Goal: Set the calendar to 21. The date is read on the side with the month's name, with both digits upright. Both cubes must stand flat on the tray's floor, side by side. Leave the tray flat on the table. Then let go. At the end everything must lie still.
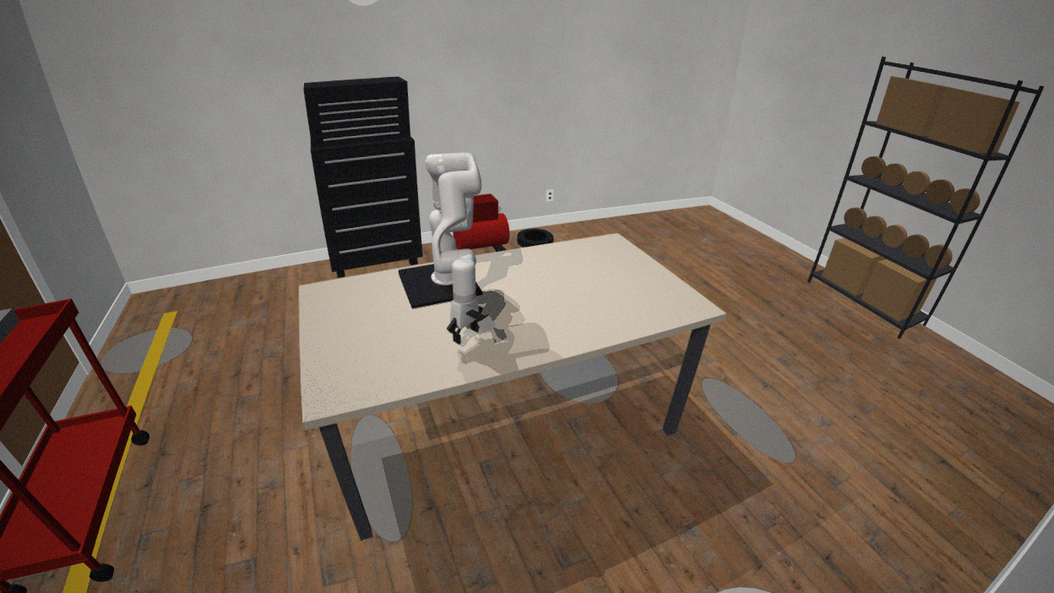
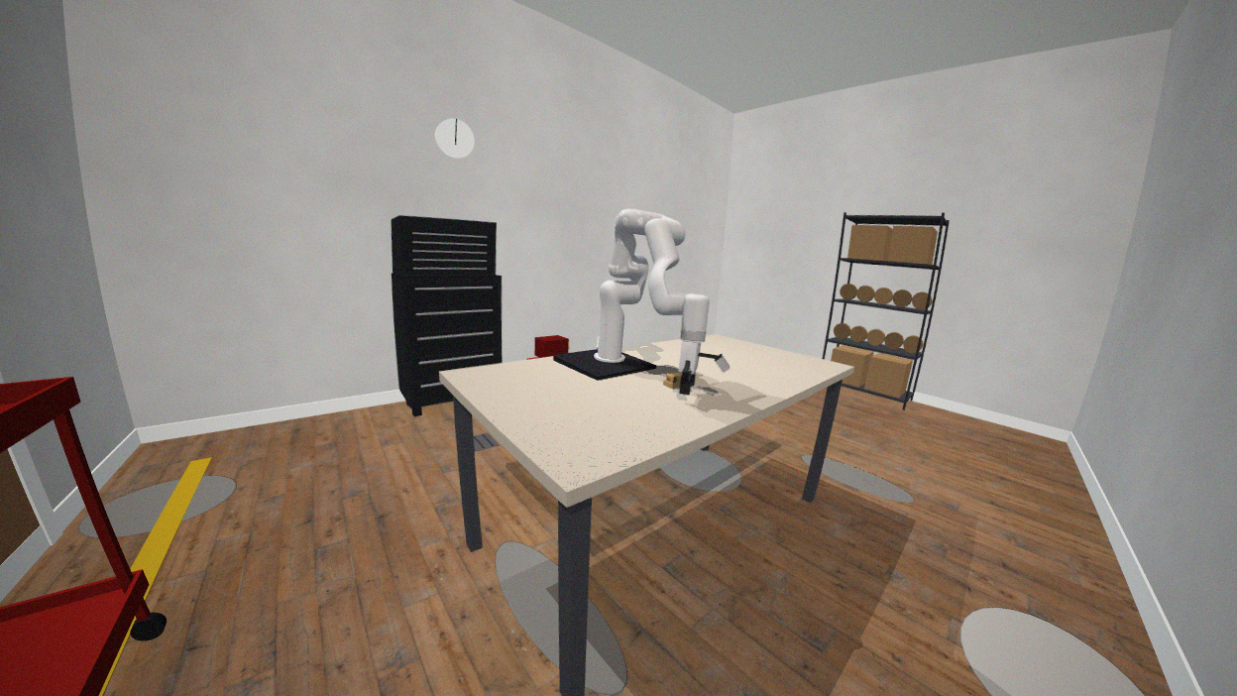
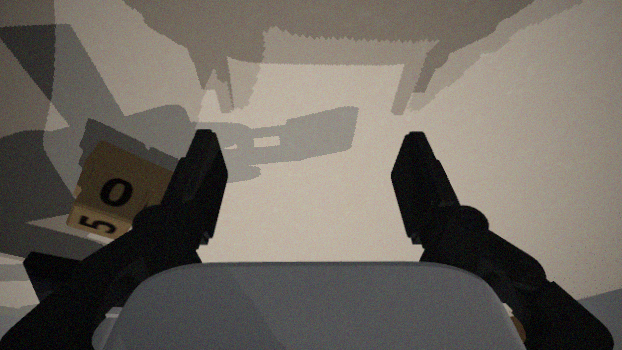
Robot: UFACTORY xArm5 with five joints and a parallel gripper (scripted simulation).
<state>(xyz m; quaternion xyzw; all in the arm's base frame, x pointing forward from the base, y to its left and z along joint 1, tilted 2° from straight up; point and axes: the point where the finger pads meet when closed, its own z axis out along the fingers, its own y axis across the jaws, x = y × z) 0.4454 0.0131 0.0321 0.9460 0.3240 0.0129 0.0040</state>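
1. Brown cube with black numbers [image 3: 117, 192] sits on the cream worktop [image 1: 368, 354] [image 2: 536, 415] [image 3: 310, 215], left of the black claw [image 1: 466, 328] [image 2: 687, 381] [image 3: 310, 152] in the wrist view.
2. The claw is spread wide, holding nothing.
3. It probably must go sideways to the cube.

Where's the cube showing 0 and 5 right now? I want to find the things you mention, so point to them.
In the wrist view, the cube [image 3: 145, 181] sits at left, just outside the open gripper's [image 3: 309, 155] left-hand finger, partly hidden.
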